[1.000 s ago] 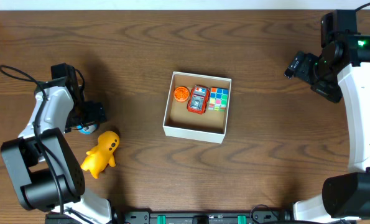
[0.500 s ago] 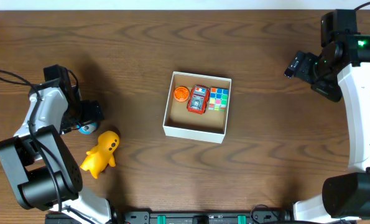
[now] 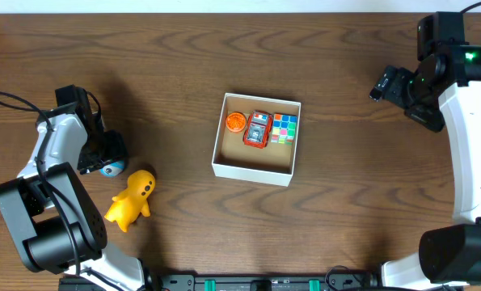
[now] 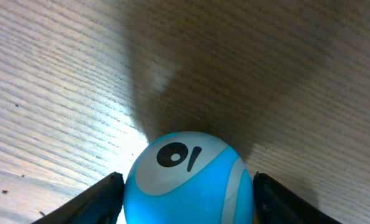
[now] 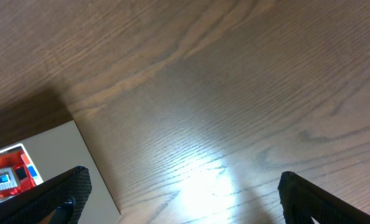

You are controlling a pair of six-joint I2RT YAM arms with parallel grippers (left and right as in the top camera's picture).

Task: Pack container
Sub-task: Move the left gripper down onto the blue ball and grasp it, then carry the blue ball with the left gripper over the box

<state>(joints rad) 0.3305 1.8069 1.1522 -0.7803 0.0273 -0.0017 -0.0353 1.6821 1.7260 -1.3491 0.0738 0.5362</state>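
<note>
Beside the blue ball (image 4: 185, 180), yellow toy (image 3: 131, 202), container (image 3: 252, 171) well apart

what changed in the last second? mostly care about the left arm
The left hand shifted slightly left in the overhead view, settling over the blue ball, and its fingers drew in to both sides of it. A firm grip can't be confirmed, and the ball is not lifted. Unchanged: the right hand open, the yellow toy, the container and its three toys.
</note>
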